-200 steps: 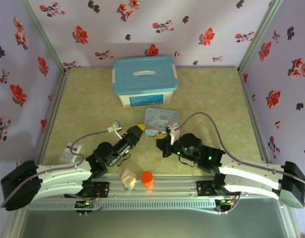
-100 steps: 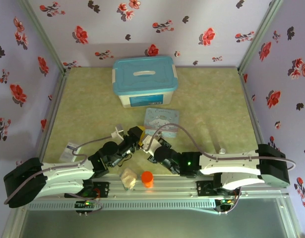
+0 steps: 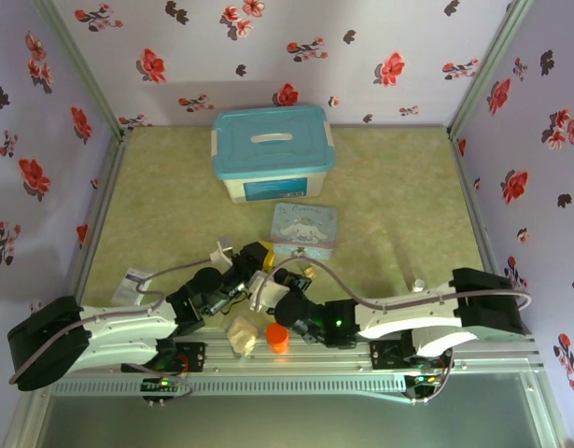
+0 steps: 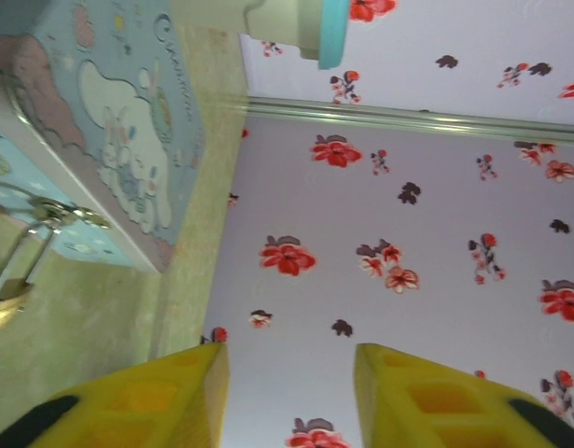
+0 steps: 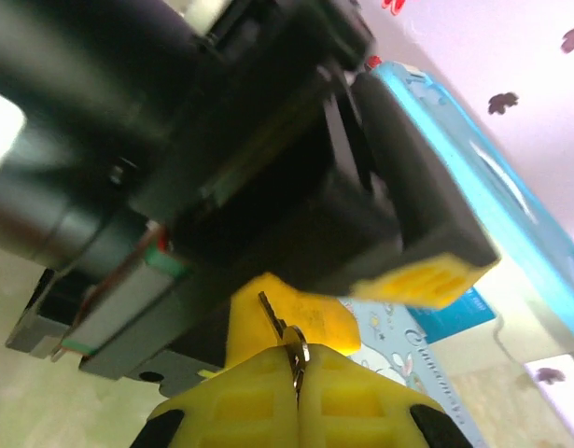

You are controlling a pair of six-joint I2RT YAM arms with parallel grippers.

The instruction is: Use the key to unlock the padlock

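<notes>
In the left wrist view the padlock is a small brass block at the far left edge. Its thin shackle hangs from the latch of the cartoon-printed tin. My left gripper is open, with only the wall between its yellow fingers, and it sits to the left of the padlock. My right gripper is shut on the key, whose thin dark blade sticks up toward the left arm's black gripper body. From above, the two grippers sit close together in front of the tin.
A blue-lidded storage box stands behind the tin. An orange cylinder and a beige lumpy thing lie by the front rail. Flowered walls close in three sides. Cables trail from both wrists.
My right arm has swung left across the table with the key, ending tight against the left gripper. The left arm moved slightly down, its gripper closing.
</notes>
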